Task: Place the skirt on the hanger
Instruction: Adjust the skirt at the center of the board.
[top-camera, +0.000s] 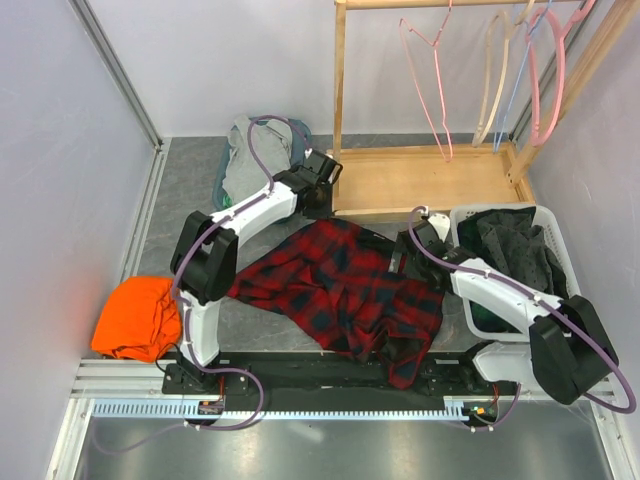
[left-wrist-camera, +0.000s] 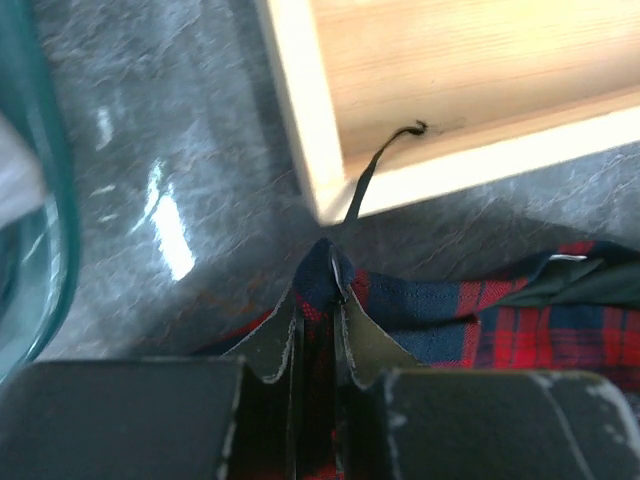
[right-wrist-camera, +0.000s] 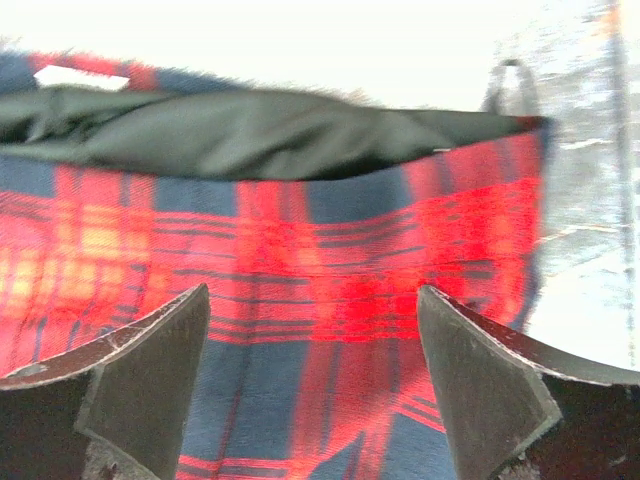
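A red and navy plaid skirt (top-camera: 340, 290) lies spread on the grey floor between the arms. My left gripper (top-camera: 322, 205) is shut on the skirt's far waist corner (left-wrist-camera: 330, 272), next to the wooden rack base (top-camera: 420, 178); a thin dark loop (left-wrist-camera: 375, 165) trails from that corner onto the wood. My right gripper (top-camera: 408, 255) is open just above the skirt's right waistband (right-wrist-camera: 310, 250), with the dark lining (right-wrist-camera: 250, 130) showing beyond the fingers. Several hangers hang on the rack rail, a pink one (top-camera: 425, 70) nearest.
A white laundry basket (top-camera: 560, 255) with dark clothes stands at the right. An orange garment (top-camera: 138, 318) lies at the left. A teal-rimmed basket (top-camera: 222, 185) with grey clothes (top-camera: 248, 150) sits at the back left. Wooden rack posts (top-camera: 340, 100) rise behind.
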